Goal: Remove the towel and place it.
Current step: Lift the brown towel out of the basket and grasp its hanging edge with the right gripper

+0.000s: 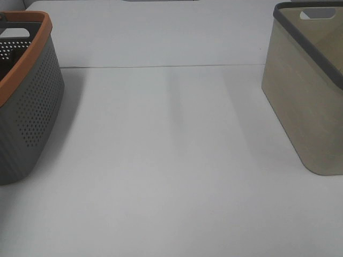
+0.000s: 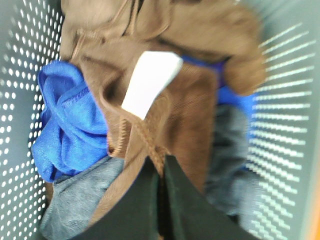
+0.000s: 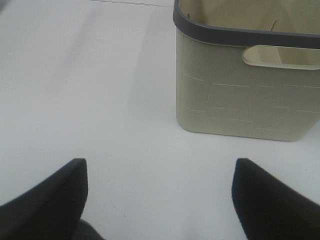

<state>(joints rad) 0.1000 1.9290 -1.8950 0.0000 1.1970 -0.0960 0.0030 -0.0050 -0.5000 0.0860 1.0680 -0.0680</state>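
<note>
The white desk fills the high view. On it, at nine o'clock, stands a grey perforated basket with an orange rim, cut off by the edge of the view. At about two o'clock, well apart from it, stands a beige basket with a dark grey rim and a handle slot near the top.

The brown towel lies crumpled inside the grey perforated basket, on top of the other cloths and reaching across between the holed walls. A blue cloth is bunched beside it against one wall, and a grey cloth lies partly under both.

The left pincer is down in that basket, its two dark fingers clenched nearly together on a hemmed fold of the towel; the picture is blurred.

The right pincer hangs over bare desk near the beige basket, released, its fingers spread wide with nothing between them.

A white tag lies on the towel, just beyond the pinched fold.
</note>
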